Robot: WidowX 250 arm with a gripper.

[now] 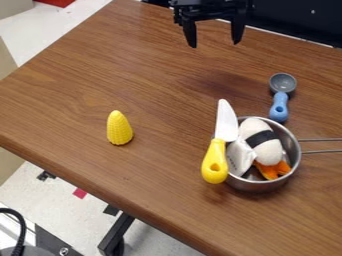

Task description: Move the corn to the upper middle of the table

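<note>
At the top edge of the camera view, right of centre, the black gripper [214, 42] hangs over the far part of the table with its two fingers spread apart and nothing between them. The yellow corn [119, 128] stands on the brown wooden table [167, 80], left of centre and nearer the front edge. It is well below and to the left of the gripper, apart from everything else.
A metal pan [257, 185] at the right holds a sushi-like toy [264, 145] and an orange piece [272, 170]. A yellow-handled knife [216, 160] leans on its left rim. Behind the pan lies a blue-handled spoon [280, 102]. The table's front edge runs diagonally along the lower left.
</note>
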